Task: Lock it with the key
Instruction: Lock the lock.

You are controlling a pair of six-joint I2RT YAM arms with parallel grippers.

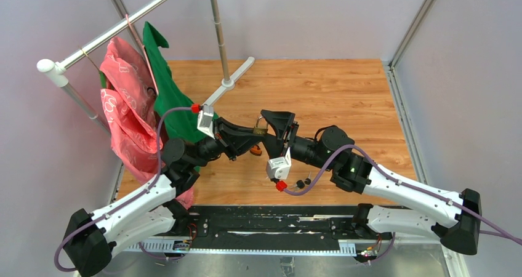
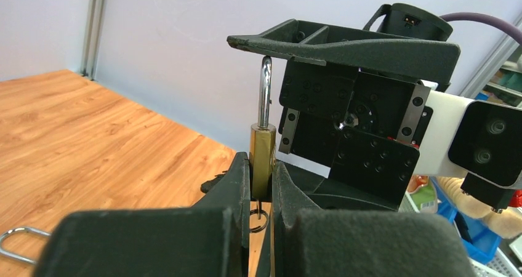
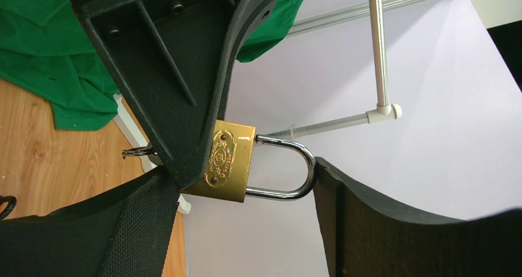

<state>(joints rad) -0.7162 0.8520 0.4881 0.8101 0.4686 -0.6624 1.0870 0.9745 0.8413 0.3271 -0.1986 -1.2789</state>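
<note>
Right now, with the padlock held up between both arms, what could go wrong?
1. The left gripper pinches only the brass padlock body's flat sides; a push could twist or slip it.
2. The right gripper is open around the lock, one finger on the shackle; pressing off-axis may miss the hole.

Two robot arms, the left arm point(image 1: 132, 206) at seven o'clock and the right arm point(image 1: 406, 194) at four o'clock. Two grippers, left gripper point(image 1: 246, 140) and right gripper point(image 1: 277, 129), meet near the centre. Two padlocks point(image 3: 229, 162). One key ring point(image 2: 259, 218). One clothes rack point(image 1: 98, 40) at ten o'clock with one pink garment point(image 1: 126, 104) and one green garment point(image 1: 166, 89).
</note>
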